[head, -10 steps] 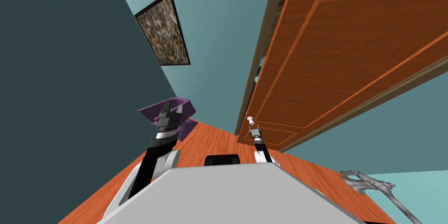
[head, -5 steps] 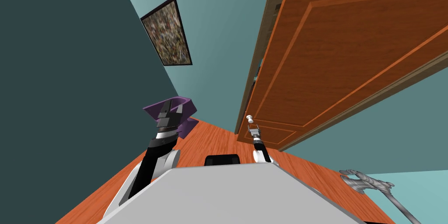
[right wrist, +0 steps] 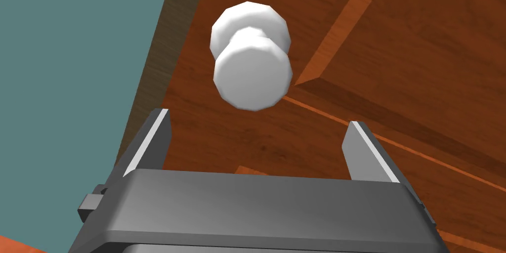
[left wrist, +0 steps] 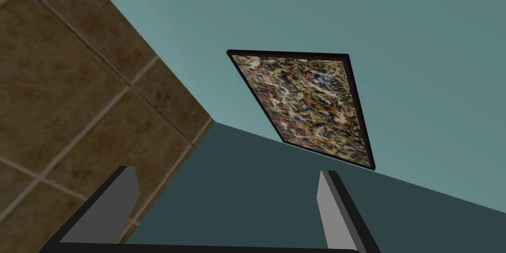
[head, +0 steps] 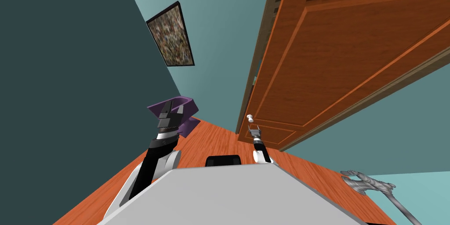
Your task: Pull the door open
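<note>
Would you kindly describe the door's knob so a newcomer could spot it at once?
Find the big orange-brown panelled door. Near its edge, just ahead of the open right gripper, sits the knob. It is the only white, rounded thing on the wood.

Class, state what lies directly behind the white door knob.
Behind the white knob sits a round white base, then the orange-brown door. A narrower neck, partly visible, joins the knob to its base.

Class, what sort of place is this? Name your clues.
Probably a room in a house: a panelled wooden door with a white knob, a framed picture on a teal wall, and a wooden floor.
</note>
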